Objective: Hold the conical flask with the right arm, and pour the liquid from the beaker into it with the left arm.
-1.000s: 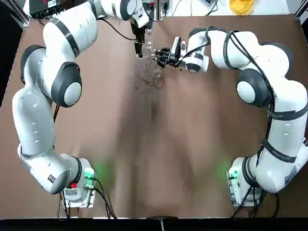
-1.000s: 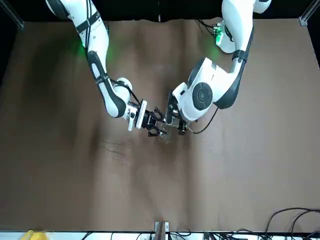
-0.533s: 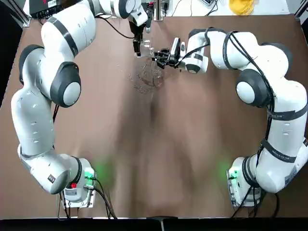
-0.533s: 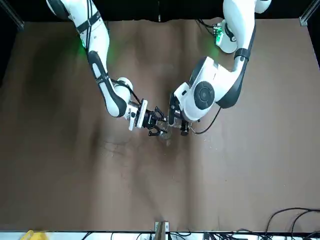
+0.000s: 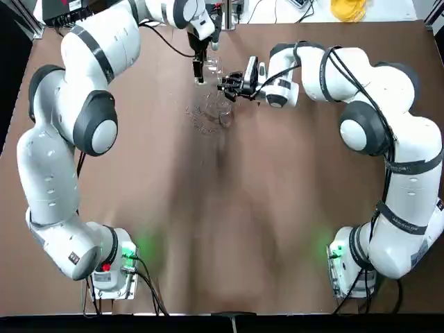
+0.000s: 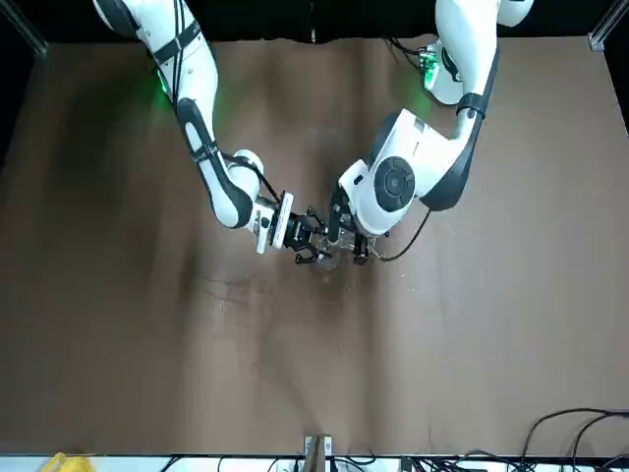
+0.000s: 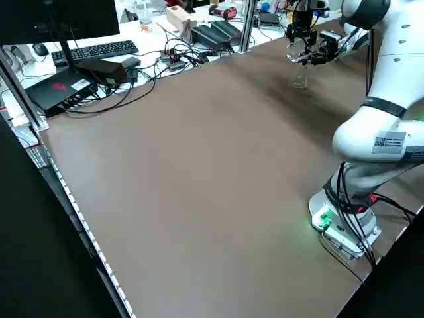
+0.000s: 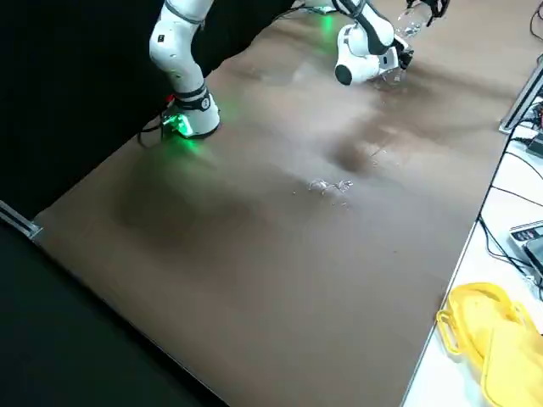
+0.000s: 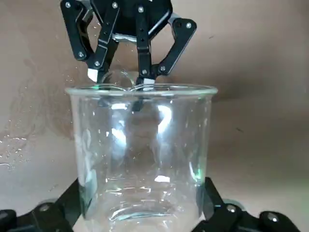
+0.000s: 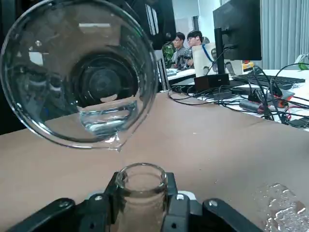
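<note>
We see the right gripper (image 10: 140,203) clamped on the neck of the conical flask (image 10: 140,191), near the far edge of the table (image 5: 229,229). The left gripper (image 9: 145,220) holds the beaker (image 9: 142,154), tilted just above the flask's mouth, with the liquid (image 10: 104,121) at its lip. Toward the arm bases from the flask, the brown surface is wide and open.

The small clear glass beaker (image 9: 141,153) and the clear narrow-necked conical flask (image 10: 140,193) are colourless. The flat table (image 5: 229,222) is plain brown. Both grippers are black.
</note>
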`<act>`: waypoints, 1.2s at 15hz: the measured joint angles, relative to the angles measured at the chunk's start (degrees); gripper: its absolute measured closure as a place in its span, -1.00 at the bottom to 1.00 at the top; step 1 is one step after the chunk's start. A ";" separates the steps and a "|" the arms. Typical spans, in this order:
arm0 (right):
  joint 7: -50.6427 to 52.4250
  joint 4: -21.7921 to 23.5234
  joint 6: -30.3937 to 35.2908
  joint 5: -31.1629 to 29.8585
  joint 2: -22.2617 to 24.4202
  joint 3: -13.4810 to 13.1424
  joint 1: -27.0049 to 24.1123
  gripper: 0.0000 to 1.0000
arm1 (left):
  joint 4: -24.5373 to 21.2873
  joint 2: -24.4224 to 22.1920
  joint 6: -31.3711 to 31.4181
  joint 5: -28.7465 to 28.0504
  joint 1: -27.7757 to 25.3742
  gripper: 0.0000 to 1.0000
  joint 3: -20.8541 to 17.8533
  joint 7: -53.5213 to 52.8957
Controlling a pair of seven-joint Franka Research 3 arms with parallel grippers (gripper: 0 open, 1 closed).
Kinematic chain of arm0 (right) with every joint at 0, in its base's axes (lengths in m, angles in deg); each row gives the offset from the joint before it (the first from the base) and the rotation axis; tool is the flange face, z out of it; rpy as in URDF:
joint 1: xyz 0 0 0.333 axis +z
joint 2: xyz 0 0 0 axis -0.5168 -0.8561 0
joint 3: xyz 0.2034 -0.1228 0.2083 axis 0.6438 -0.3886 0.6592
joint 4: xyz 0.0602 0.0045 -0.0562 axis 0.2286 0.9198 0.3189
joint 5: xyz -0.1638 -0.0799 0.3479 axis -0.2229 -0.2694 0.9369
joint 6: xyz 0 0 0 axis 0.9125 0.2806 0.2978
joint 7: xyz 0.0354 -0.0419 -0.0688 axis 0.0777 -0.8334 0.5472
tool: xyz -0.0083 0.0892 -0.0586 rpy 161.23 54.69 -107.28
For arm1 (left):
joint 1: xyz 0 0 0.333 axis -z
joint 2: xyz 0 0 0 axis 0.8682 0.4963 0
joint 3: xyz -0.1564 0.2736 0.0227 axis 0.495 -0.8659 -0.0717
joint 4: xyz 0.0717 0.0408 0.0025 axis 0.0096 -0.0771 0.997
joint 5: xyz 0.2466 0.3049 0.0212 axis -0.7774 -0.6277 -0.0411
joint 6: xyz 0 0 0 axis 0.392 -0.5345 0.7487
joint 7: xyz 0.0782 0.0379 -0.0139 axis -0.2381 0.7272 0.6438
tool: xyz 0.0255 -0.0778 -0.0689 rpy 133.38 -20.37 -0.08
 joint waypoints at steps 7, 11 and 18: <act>0.08 0.01 0.00 0.00 0.00 -0.09 0.13 0.22 | -0.06 0.01 -0.08 -1.62 0.68 -0.96 -0.77 0.03; 0.12 0.01 0.00 0.00 0.00 -0.09 0.14 0.22 | -0.07 0.01 -0.10 -1.80 0.83 -0.96 -0.78 0.03; 0.19 0.04 0.00 0.00 -0.01 -0.07 0.58 0.22 | -0.15 0.05 -0.13 -2.34 1.05 -0.96 -0.78 0.03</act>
